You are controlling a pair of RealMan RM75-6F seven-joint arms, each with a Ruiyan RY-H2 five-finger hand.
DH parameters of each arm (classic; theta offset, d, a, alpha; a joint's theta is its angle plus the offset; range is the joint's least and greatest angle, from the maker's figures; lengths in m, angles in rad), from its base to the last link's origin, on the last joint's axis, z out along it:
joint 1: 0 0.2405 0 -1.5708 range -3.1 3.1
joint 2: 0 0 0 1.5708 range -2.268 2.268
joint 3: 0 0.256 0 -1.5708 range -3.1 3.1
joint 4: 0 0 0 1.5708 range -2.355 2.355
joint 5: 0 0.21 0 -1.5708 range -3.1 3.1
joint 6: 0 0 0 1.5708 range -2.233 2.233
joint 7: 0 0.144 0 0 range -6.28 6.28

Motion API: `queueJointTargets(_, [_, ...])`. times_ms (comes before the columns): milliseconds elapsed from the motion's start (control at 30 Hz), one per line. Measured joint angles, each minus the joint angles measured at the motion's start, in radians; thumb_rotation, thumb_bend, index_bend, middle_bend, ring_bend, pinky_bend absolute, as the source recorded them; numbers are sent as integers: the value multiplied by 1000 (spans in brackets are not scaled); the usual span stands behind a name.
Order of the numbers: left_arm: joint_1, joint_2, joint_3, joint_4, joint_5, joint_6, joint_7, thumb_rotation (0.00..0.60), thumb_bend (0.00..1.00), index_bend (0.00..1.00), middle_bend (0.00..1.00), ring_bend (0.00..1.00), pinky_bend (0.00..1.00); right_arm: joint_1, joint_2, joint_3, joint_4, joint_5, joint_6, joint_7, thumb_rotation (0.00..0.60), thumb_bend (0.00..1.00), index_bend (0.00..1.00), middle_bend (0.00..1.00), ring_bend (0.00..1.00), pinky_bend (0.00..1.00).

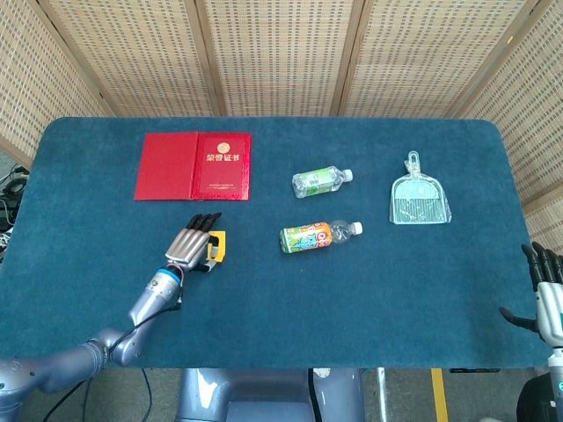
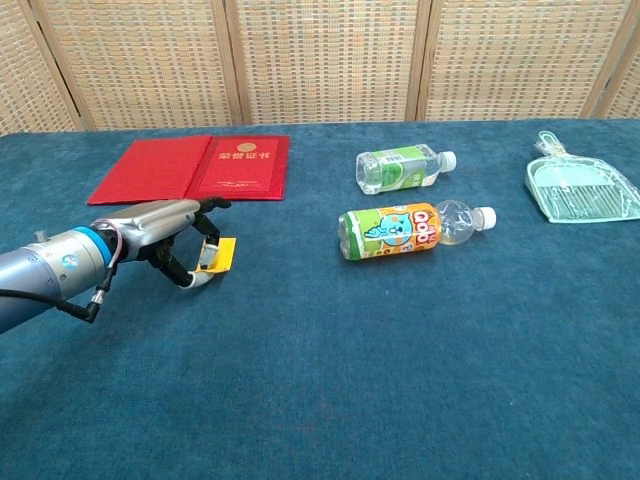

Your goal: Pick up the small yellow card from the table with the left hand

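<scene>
two hands appear. left hand, lower left of frame, pinches the small yellow card between thumb and curled fingers, card tilted just off the blue table. right hand, lower right edge, holds nothing, fingers spread upright.

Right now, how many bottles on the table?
2. The green bottle lies mid-table, toward the back; the orange bottle lies just in front of it. Both are on their sides, caps pointing right. None looks hidden.
</scene>
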Motion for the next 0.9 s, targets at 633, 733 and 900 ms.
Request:
queueJointTargets(633, [-161,-50,-170,178,-78,-40,3,600,449,670,0,0,0,-1,8,4,-19,17,-3,-14,600,0,35,0,0,0])
queueJointTargets(733, [-195,-58,-202,217,-79,-33,-30,600,448,670,0,0,0,-1,14,4,-30,16,-5,-9,600,0,34,0,0,0])
queueJointTargets(900, [-211,-48,-216,201,-58,-8,-99,600,449,672,0,0,0,-1,18,2,-41,10,0,-17,600,0,34,0,0,0])
